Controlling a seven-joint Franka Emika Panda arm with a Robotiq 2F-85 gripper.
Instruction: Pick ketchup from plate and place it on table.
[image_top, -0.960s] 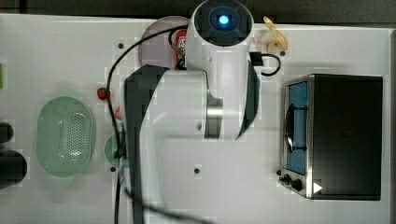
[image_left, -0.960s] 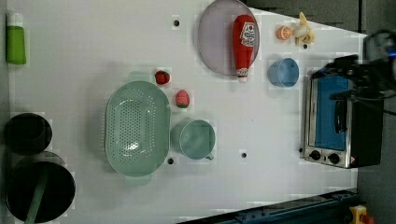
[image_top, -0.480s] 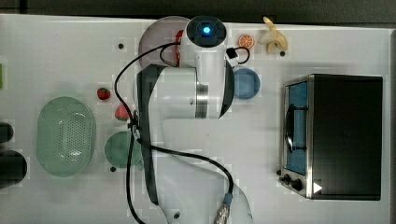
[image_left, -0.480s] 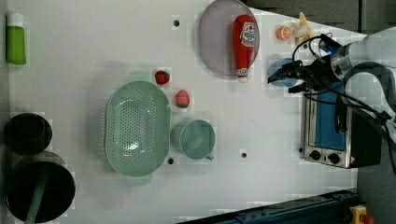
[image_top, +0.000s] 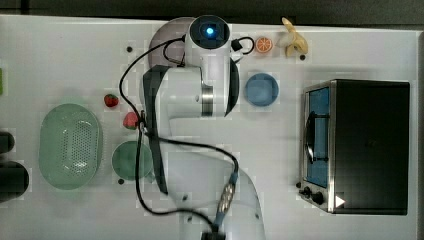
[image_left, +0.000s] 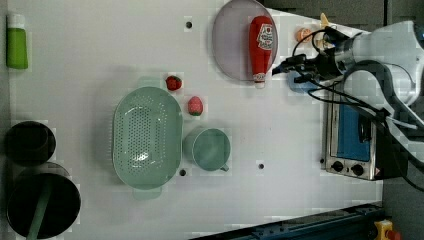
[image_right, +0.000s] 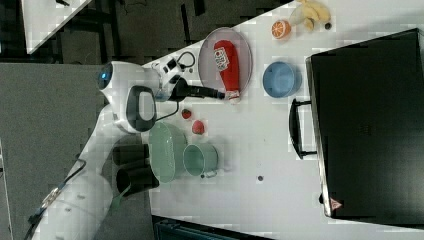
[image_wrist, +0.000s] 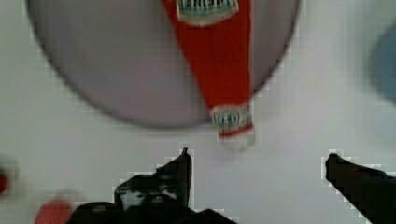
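The ketchup (image_left: 262, 47), a red bottle with white labels, lies on the right part of the lilac-grey plate (image_left: 232, 40) in the left view. Its cap (image_wrist: 236, 135) reaches over the rim onto the white table (image_left: 100, 50). My gripper (image_left: 289, 71) hovers just off the left view's right side of the cap. In the wrist view the gripper (image_wrist: 257, 161) is open, its dark fingers (image_wrist: 180, 172) set wide apart with bare table between them and the cap just beyond the tips. In the right view the gripper (image_right: 220, 94) points at the ketchup (image_right: 227, 65). In the top view my arm covers most of the plate (image_top: 167, 37).
A blue dish (image_top: 261, 90) and a toaster oven (image_top: 360, 145) lie to the top view's right of the arm. An orange half (image_top: 263, 45) and a banana (image_top: 292, 42) sit beyond. Two strawberries (image_left: 173, 82), a green basket (image_left: 145, 137) and a green cup (image_left: 210, 149) lie below the plate in the left view.
My arm has come down toward the plate. The fingers stay open. The ketchup has not moved.
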